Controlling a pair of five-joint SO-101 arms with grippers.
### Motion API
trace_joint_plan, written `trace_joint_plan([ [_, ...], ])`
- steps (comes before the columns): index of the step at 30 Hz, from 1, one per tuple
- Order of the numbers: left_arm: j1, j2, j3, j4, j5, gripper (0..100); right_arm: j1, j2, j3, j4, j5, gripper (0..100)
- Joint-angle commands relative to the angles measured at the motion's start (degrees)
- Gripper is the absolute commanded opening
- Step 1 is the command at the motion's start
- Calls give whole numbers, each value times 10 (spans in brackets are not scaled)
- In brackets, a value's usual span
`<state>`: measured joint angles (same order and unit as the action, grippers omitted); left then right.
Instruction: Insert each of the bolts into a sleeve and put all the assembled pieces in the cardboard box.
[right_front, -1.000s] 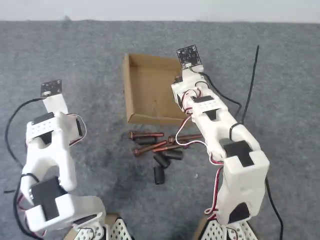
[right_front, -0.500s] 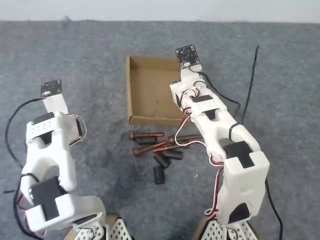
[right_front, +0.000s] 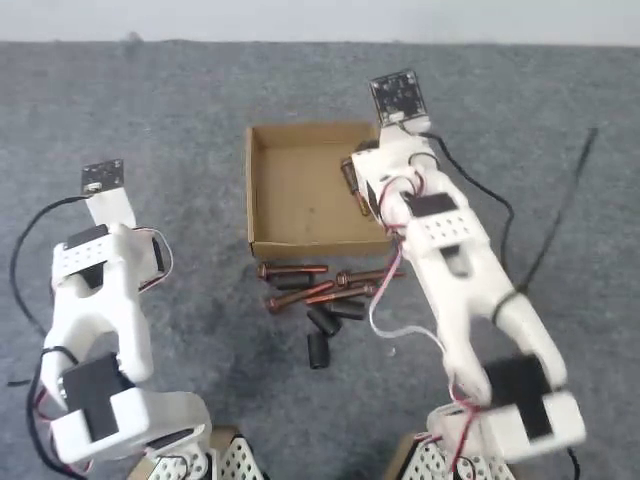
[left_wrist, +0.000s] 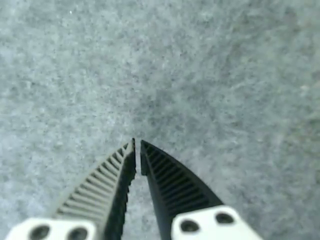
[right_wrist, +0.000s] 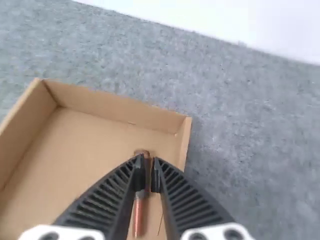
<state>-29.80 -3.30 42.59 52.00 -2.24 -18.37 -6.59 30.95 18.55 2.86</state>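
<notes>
Two arms stand at your grey tabletop (right_front: 180, 120). Your right fingers (right_wrist: 107, 192) are shut, with nothing between them, and a copper bolt in a sleeve lies below them on the floor of the box (right_wrist: 115, 107). Your left fingers (left_wrist: 172, 187) are closed on nothing, tips almost touching, above the tabletop and well apart from the box. More bolts (right_front: 300, 285) and black sleeves (right_front: 320, 322) lie loose together just in front of the box.
</notes>
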Motion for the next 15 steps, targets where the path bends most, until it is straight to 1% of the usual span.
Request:
trace_joint_plan([
  [1,-2,-5,-35,-8,-5,12,-18,-111,55,19,-36,6],
  [6,-2,-5,-35,-8,-5,12,-43,-233,151,65,-44,6],
  [10,-2,-5,-35,-8,-5,12,-58,-332,203,127,-44,6],
  [15,-2,-5,-35,-8,-6,12,-124,-425,256,218,-32,6],
])
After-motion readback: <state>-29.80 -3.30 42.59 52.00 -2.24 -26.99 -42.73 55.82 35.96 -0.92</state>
